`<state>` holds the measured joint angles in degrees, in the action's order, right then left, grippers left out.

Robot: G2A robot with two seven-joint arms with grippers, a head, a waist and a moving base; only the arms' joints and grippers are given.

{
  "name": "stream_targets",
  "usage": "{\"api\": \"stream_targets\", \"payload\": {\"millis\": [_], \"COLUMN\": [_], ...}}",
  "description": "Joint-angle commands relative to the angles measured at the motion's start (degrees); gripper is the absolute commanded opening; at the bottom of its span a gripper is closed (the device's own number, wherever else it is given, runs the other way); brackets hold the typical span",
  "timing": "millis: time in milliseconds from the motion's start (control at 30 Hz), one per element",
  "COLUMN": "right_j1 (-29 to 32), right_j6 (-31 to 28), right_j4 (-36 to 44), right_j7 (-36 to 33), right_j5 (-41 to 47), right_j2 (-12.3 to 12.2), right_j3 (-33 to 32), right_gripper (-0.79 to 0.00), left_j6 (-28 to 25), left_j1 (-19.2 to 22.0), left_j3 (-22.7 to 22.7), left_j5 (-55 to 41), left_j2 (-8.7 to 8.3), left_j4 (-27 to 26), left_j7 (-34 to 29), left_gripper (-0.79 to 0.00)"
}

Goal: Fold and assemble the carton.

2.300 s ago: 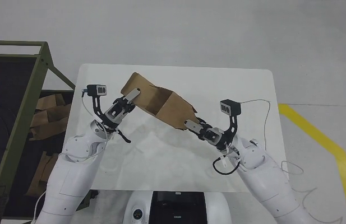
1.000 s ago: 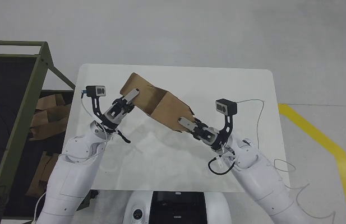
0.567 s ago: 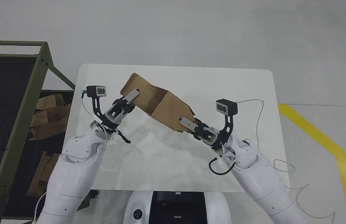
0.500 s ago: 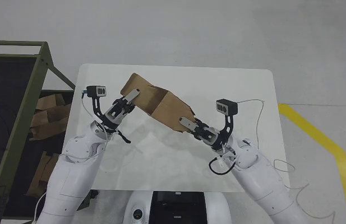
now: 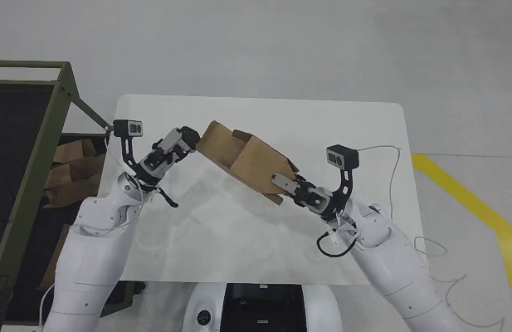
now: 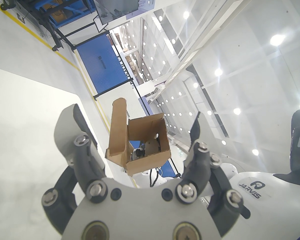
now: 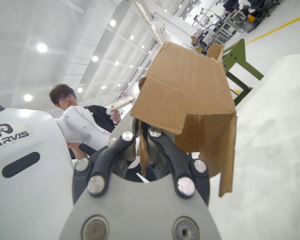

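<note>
Cardboard carton runs diagonally, mouth facing released left jaws, right jaws clenching its flap.

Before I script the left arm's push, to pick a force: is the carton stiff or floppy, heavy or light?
Probably light: the right gripper grips the carton by one flap. Likely floppy: both ends are open and the flaps are loose, so a push may skew it. Ragged edges hint that it creases.

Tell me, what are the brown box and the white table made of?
The brown folded carton looks like matte corrugated cardboard: dull brown faces, creases, ragged torn edges. The white table looks smooth, matte, perhaps laminate or painted board; uncertain.
</note>
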<state>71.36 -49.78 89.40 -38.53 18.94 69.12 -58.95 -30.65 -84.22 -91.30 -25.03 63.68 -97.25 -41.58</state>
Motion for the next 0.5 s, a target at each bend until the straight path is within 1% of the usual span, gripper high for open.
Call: {"api": "stream_targets", "payload": {"millis": [0,333,467], "right_j1": [0.0,-1.4,-3.5], "right_j6": [0.3,2.4,2.8], "right_j4": [0.5,1.8,1.7], "right_j7": [-1.6,-10.7,-16.5], "right_j5": [-0.3,-1.9,-1.8], "right_j2": [-0.3,-2.0,-2.5], "right_j3": [-0.8,-4.6,-4.5], "right_gripper": [-0.785,-0.785,-0.785], "left_j6": [-0.1,-0.2,0.0], "left_j1": [0.0,-0.1,-0.9], "left_j3": [-1.0,-5.1,-6.3], "left_j5": [-1.3,-10.2,-12.8], "left_j2": [-0.22,-1.42,-1.82], "left_j4": [0.0,-0.5,-1.4], "left_j7": [-2.1,-17.6,-22.7], "left_gripper": [0.000,0.000,0.000]}}
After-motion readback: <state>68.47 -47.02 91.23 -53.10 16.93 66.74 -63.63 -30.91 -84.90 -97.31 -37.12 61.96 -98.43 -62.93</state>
